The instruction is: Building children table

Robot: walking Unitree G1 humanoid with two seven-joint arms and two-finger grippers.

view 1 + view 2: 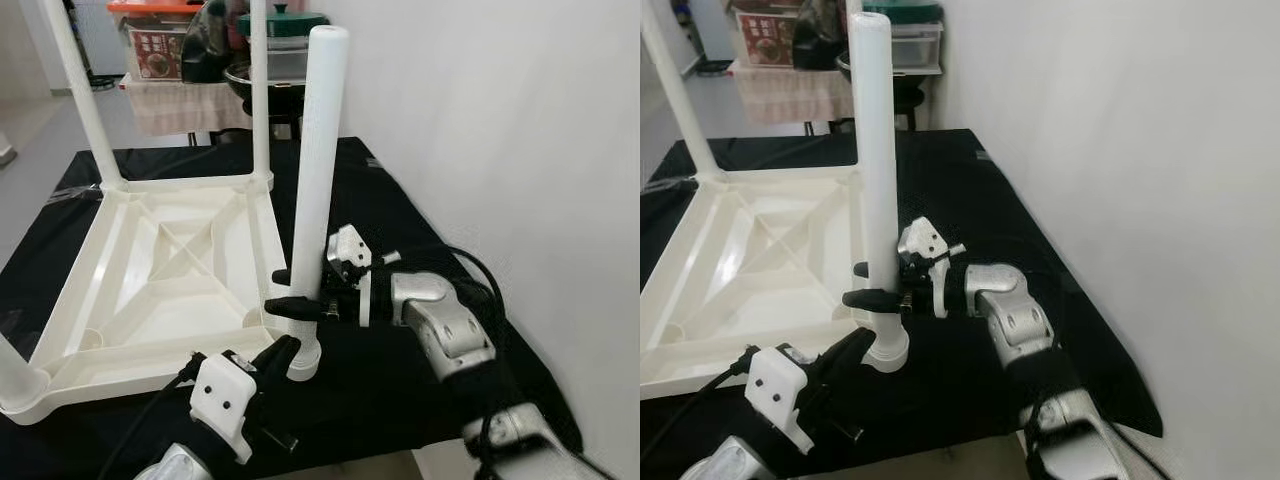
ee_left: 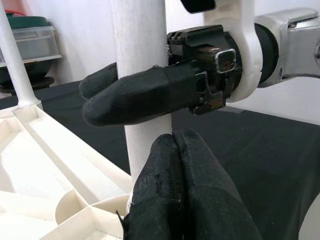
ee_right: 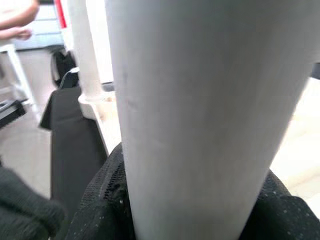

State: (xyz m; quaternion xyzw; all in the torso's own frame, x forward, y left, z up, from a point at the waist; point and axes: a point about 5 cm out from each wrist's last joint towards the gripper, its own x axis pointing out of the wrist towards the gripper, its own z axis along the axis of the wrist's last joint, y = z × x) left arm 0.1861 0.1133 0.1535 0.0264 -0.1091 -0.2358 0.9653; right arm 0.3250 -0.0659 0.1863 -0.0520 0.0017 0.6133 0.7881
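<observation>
Clearly the leg (image 1: 318, 170) is a stiff, smooth, hollow-looking plastic tube, probably light but slippery against fabric pads, so a low grip near its foot gives the best control. It stands upright at the near corner of the upturned tabletop (image 1: 150, 270), its flared foot just below the right gripper (image 1: 296, 293), whose 2 fingers clamp around it. The left gripper (image 1: 283, 352), fingers pressed together, touches the leg just beneath that clamp. From the head, 3 other legs appear already standing; the left wrist view adds how the right fingers (image 2: 135, 95) wrap the tube.
</observation>
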